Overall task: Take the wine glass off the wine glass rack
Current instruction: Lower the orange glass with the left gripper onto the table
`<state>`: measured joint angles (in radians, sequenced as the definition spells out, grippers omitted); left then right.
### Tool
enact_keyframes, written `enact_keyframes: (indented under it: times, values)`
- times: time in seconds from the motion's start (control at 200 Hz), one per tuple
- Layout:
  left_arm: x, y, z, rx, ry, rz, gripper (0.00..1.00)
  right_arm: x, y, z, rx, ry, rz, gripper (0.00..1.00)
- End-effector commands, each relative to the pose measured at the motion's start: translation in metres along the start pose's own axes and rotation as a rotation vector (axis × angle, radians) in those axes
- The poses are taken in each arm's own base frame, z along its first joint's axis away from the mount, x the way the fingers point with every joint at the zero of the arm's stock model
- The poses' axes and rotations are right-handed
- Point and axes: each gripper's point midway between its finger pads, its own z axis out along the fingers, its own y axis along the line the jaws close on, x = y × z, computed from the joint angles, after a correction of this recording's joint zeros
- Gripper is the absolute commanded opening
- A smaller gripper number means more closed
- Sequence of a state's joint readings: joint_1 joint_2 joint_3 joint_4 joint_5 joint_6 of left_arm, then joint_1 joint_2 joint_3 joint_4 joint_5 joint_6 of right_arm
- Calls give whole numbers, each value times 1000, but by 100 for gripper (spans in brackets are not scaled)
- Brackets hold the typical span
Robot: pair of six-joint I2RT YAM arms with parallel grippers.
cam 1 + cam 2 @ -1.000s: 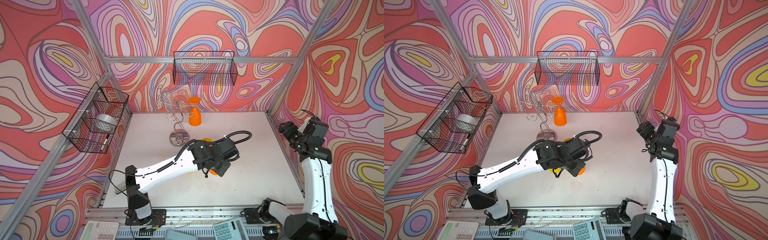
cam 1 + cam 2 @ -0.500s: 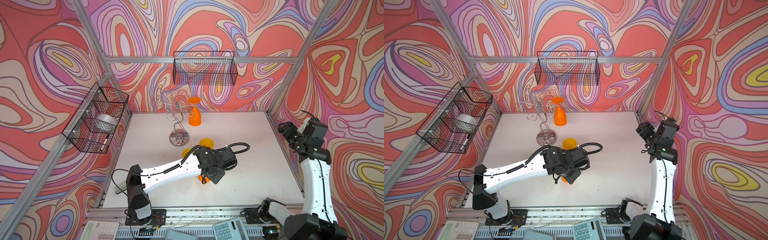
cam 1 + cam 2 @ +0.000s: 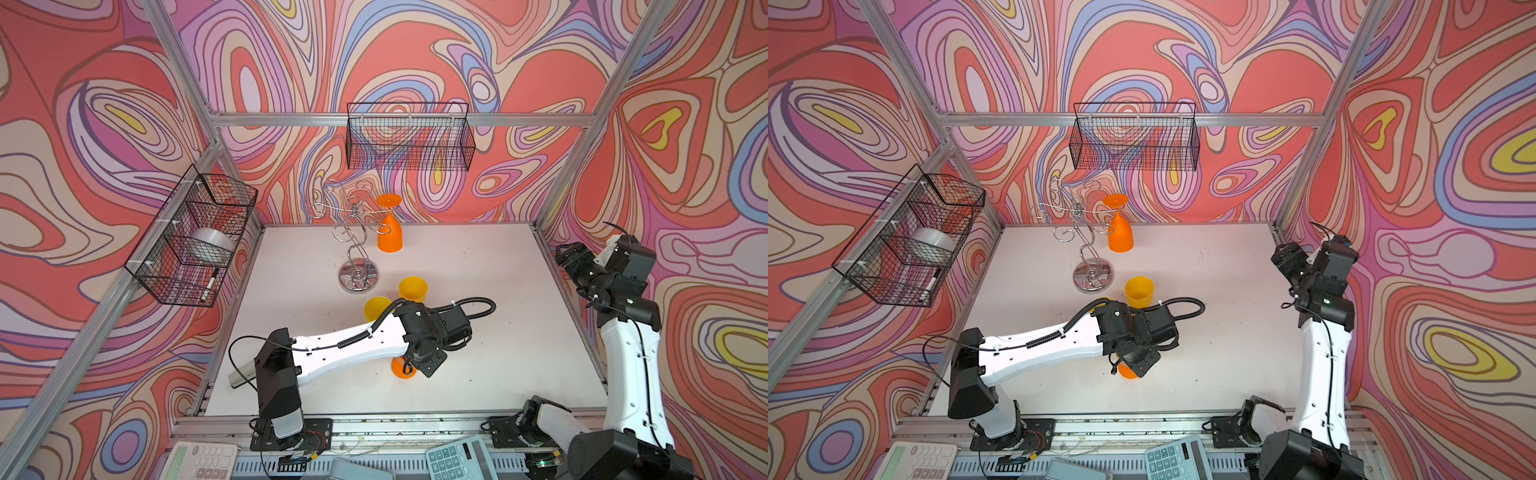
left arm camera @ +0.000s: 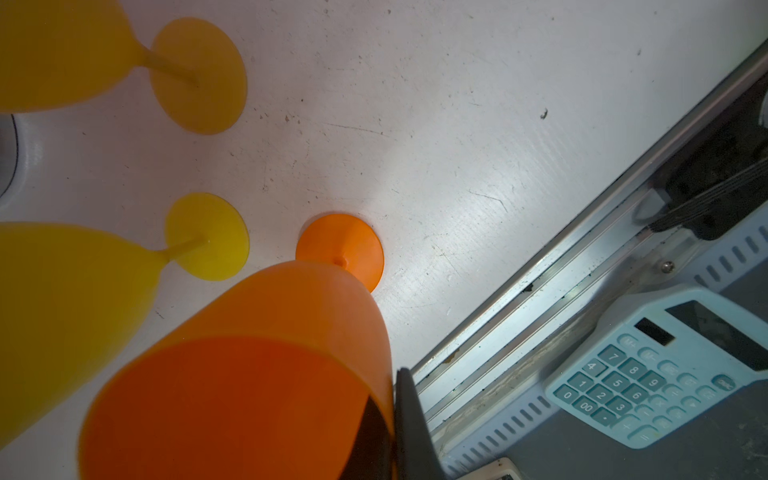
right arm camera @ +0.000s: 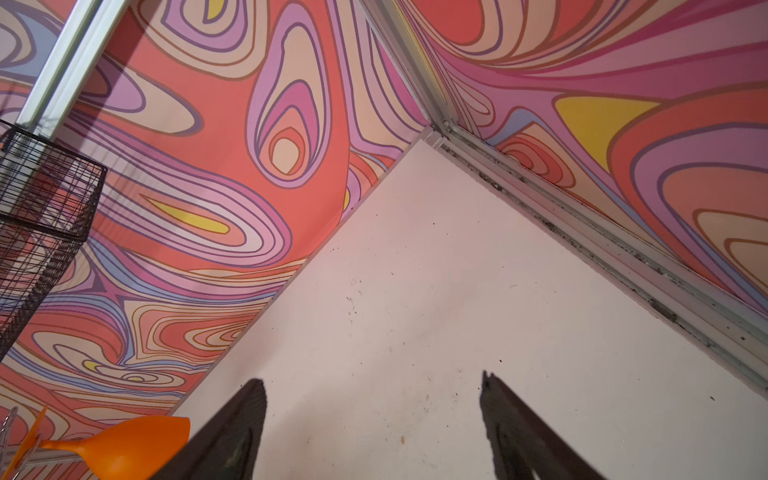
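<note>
left gripper (image 4: 390, 409): that's mine, pinched tight on the rim of the orange wine glass (image 4: 257, 374); one finger sits outside the bowl, the other shows dark through the wall from inside

orange wine glass: off the wine glass rack (image 3: 356, 245) and upright; its foot looks to be down on the table (image 3: 478, 270), toward the front; in both top views my wrist covers most of it, so only a bit of orange peeks out underneath

right gripper (image 5: 374, 386): fingers spread wide with nothing between them; it hangs up at the right edge of the table, well apart from all the glasses

wine glass rack: shiny chrome thing standing toward the back of the table on its round base; a second orange wine glass (image 3: 389, 235) hangs bowl-down from one of its hook arms

yellow wine glasses: two of them (image 3: 412, 289) (image 3: 377, 307), both upright; they stand between the rack's base and my wrist, with the nearer one just beside the orange glass I'm holding

other stuff: black mesh baskets on the back wall (image 3: 409, 141) and the left wall (image 3: 191, 237); a blue calculator (image 4: 648, 374) lies past the front rail
</note>
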<state>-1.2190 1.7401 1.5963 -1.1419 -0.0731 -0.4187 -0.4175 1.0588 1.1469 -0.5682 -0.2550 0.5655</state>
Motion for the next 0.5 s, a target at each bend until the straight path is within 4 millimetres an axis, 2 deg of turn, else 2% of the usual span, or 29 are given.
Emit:
enact_keyframes:
  times: [0.0,0.095,0.17,0.361,0.496]
  values:
    - [1,-5,8,5,16,15,0,1,3,-4,-24,-10,3,85]
    - [1,-5,9,-2,21,18,1,2,3,-5,-21,-8,-1,85]
    - [1,-5,8,-1,20,18,14,1,4,-6,-24,-11,-3,85]
    - [2,-2,2,-10,17,19,38,1,6,-6,-35,-11,2,85]
    - [-4,-3,-16,12,-16,26,67,0,7,-6,-39,-13,-1,85]
